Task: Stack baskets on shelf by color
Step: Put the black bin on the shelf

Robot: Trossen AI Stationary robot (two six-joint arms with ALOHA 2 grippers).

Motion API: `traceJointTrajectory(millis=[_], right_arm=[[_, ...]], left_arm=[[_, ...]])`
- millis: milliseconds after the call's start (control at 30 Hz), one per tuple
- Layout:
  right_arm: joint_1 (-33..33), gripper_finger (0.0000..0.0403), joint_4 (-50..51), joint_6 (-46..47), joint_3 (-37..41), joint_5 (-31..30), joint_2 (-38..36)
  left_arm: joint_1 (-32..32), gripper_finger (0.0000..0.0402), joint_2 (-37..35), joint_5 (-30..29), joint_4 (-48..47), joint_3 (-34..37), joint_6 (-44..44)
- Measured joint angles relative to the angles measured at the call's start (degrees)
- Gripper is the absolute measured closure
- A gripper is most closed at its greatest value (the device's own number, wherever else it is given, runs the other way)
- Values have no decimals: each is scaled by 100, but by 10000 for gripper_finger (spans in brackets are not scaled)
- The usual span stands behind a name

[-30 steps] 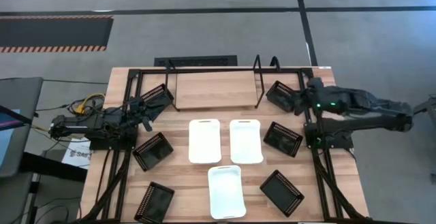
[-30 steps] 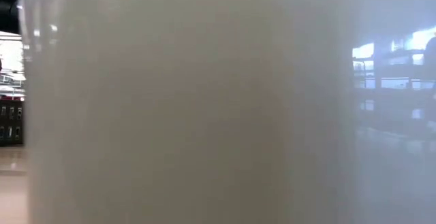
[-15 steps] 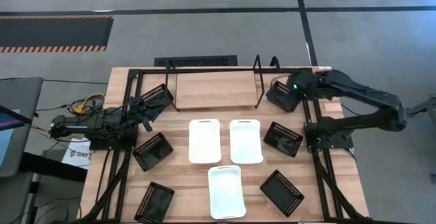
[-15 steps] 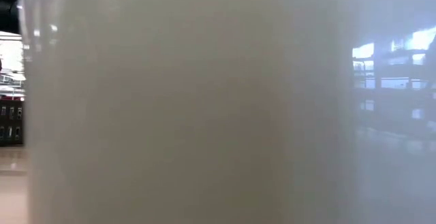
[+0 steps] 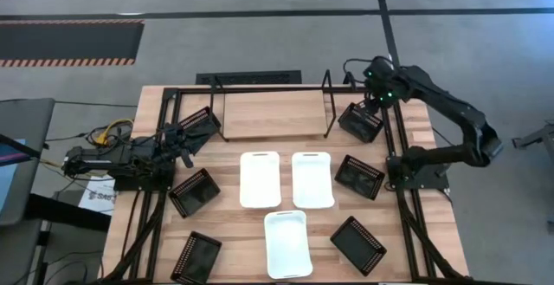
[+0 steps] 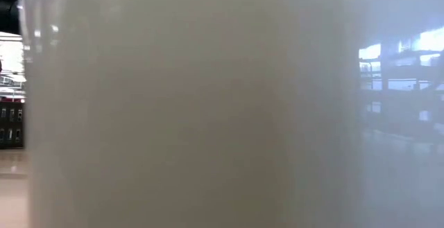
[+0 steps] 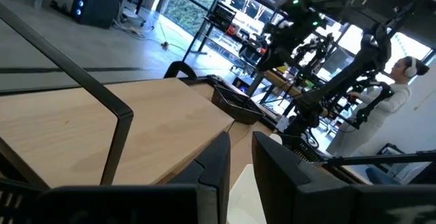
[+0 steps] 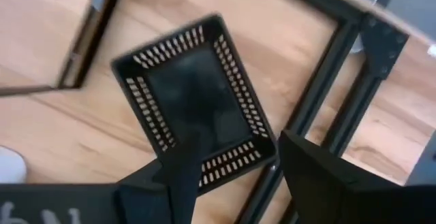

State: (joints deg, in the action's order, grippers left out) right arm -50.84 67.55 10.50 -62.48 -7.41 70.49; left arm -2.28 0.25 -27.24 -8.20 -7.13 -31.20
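Six small black mesh baskets (image 5: 360, 121) lie around three white baskets (image 5: 260, 179) in the middle. The shelf (image 5: 273, 112), black wire on wood, stands at the top.

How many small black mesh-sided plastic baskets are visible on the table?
6: far left by the left gripper; mid left; near left; far right below the right gripper; mid right; near right. None appears hidden.

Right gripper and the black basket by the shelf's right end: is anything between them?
Nothing visible. The right gripper hangs open above the black basket, whose open top faces it with no object between. The basket sits on the table just right of the shelf; the shelf's right-hand upright loop stands between it and the wood base panel.
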Motion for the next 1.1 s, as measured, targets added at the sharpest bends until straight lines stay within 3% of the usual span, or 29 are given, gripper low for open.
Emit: traceJointTrajectory(millis=[633,1100], right_arm=[[-454,192,-885,-949,452,130,1694],[-720,193,-1224,-1330,457,-1,2125]], left_arm=[[-1,352,0,4,-1,-1,-9],[1,352,0,-2,-4,-1,-73]])
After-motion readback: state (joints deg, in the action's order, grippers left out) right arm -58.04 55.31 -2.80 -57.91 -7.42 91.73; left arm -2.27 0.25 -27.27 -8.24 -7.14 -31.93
